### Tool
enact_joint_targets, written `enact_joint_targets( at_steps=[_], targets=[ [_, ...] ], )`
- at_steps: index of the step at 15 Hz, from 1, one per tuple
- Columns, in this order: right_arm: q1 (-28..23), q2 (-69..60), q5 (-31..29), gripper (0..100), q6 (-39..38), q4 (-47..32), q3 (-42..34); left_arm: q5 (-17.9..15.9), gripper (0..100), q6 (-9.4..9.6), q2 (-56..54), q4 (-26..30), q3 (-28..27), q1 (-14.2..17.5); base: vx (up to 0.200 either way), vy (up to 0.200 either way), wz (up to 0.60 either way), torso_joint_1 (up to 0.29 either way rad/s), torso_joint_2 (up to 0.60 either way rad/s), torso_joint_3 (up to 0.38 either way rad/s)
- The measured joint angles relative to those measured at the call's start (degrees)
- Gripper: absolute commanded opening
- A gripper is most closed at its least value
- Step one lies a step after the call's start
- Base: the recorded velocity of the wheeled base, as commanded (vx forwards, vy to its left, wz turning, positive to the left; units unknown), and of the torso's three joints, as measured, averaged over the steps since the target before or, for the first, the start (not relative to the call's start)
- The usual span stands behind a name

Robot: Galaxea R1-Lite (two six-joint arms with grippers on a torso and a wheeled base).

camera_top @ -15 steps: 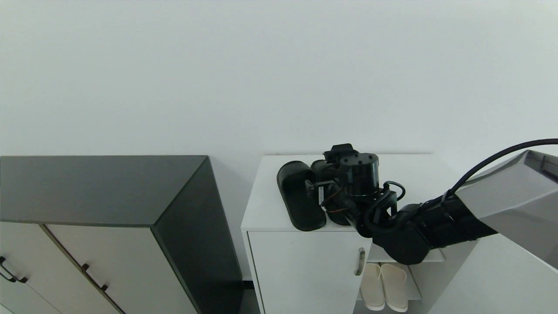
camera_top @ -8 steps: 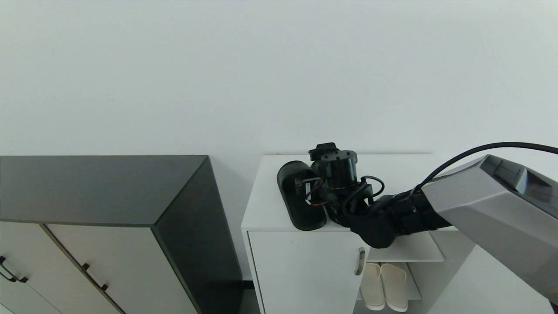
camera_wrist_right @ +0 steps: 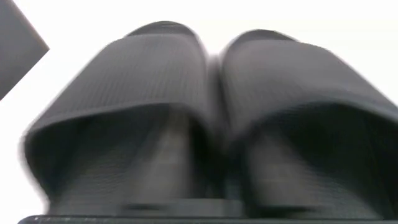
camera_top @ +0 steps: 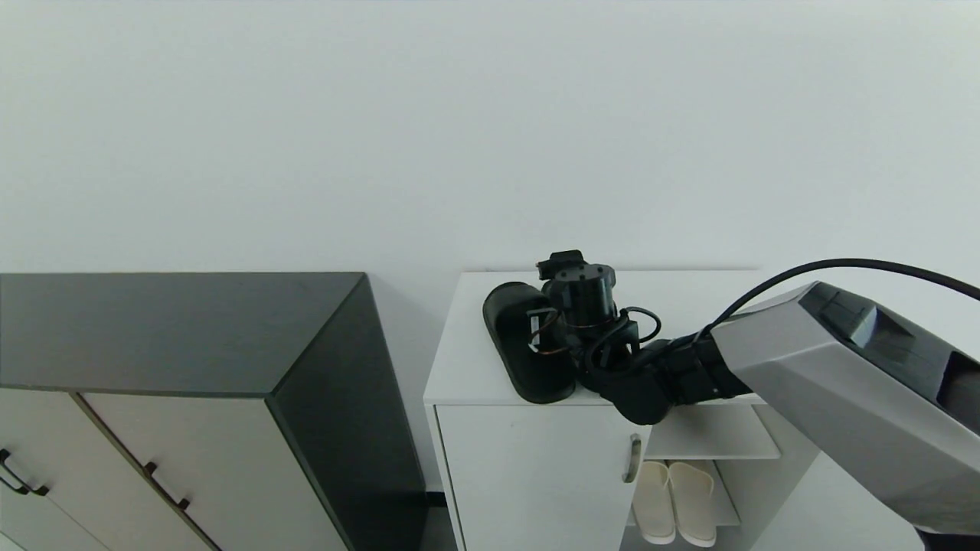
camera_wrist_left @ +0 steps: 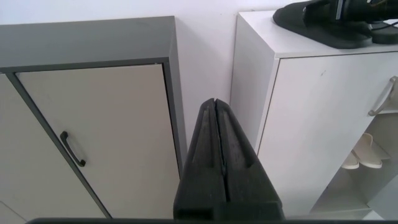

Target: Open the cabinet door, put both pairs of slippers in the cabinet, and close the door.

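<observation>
A pair of black slippers (camera_top: 521,348) lies on top of the white cabinet (camera_top: 459,360). My right gripper (camera_top: 553,337) is down at them, its wrist covering the right-hand slipper. Up close, both black slippers (camera_wrist_right: 205,112) face the right wrist camera with their strap openings side by side. A pair of white slippers (camera_top: 674,501) stands on the cabinet's lower shelf, in the open right half. The left door (camera_top: 536,474) with its handle (camera_top: 632,458) is closed. My left gripper (camera_wrist_left: 219,130) hangs low before the cabinets, shut with nothing in it.
A dark-topped cabinet (camera_top: 176,329) with beige doors stands just left of the white one, a narrow gap between them. A white wall runs behind both. An upper shelf (camera_top: 712,432) sits above the white slippers.
My right arm has swung left and further over the cabinet top, bringing its gripper onto the black slippers and covering the right-hand one. The left slipper has shifted slightly left.
</observation>
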State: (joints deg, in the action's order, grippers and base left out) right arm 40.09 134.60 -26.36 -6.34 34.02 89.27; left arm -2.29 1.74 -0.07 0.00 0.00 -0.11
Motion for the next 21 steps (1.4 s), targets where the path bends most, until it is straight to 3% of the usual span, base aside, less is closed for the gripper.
enact_joint_targets(
  at_steps=[6, 11, 15, 21],
  targets=[
    [0.54, -2.55, -0.11, 0, -0.28, 0.54, -3.41, 0.18, 0, -0.73, 0.00, 0.00, 0.00, 0.01, 0.000, 0.000, 0.00, 0.000, 0.00, 0.000],
    [2.88, -13.37, 1.95, 0, -0.17, 8.59, -23.83, 0.18, 0, -0.73, 0.00, 0.00, 0.00, 0.04, 0.000, 0.000, 0.00, 0.000, 0.00, 0.000],
    [5.92, -26.36, 8.46, 0, -0.04, 11.37, -41.84, 0.11, 0, -0.52, 0.00, -0.02, 0.00, 0.01, 0.000, 0.000, 0.00, 0.000, 0.00, 0.000],
    [7.40, -29.72, 9.42, 0, -0.11, 12.04, -45.73, 0.09, 0, -0.68, 0.00, 0.00, 0.00, 0.04, 0.000, 0.000, 0.00, 0.000, 0.00, 0.000]
  ],
)
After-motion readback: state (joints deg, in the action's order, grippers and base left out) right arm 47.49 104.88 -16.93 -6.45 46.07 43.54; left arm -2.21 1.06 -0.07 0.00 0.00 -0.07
